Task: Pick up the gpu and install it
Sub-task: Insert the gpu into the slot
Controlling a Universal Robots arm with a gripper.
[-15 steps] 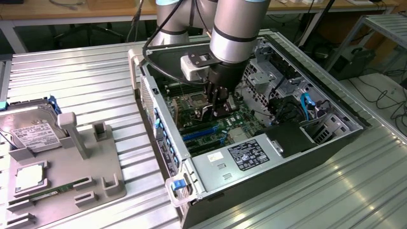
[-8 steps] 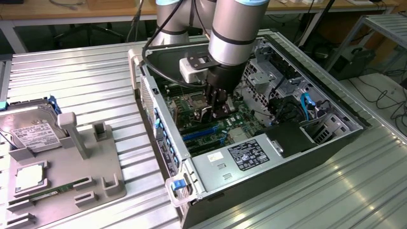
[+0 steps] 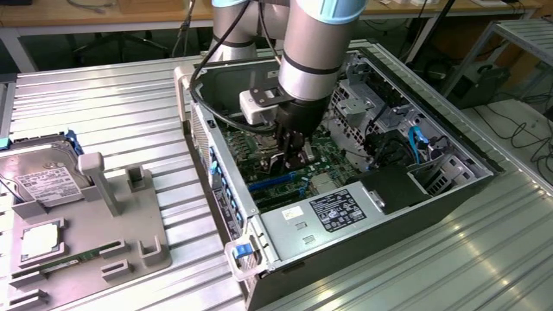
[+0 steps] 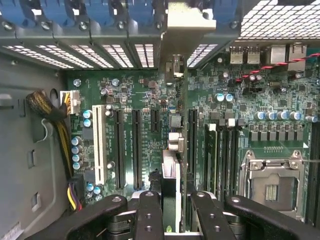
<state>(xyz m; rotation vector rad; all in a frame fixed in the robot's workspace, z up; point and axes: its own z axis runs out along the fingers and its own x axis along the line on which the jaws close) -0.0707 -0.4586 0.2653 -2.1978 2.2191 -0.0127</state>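
Observation:
My gripper [image 3: 291, 154] reaches down into the open computer case [image 3: 259, 227], low over the green motherboard [image 3: 324, 165]. In the wrist view the gpu [image 4: 175, 175] appears edge-on as a thin upright card between the two black fingers [image 4: 150, 215]. Its silver end bracket [image 4: 187, 25] sits against the rear slot openings of the case. The card stands in line with a black expansion slot [image 4: 191, 145] on the motherboard [image 4: 140, 95]; whether it is seated in the slot I cannot tell. The gripper [image 4: 177, 217] is shut on the gpu.
Other black slots [image 4: 119, 150], a white slot [image 4: 99, 145] and the processor socket [image 4: 272, 180] lie beside the card. A yellow-black cable bundle [image 4: 52, 120] hangs near the case wall. Outside the case, a grey fixture [image 3: 95, 240] carries the silver hard drive [image 3: 39, 175] and a memory stick [image 3: 82, 257].

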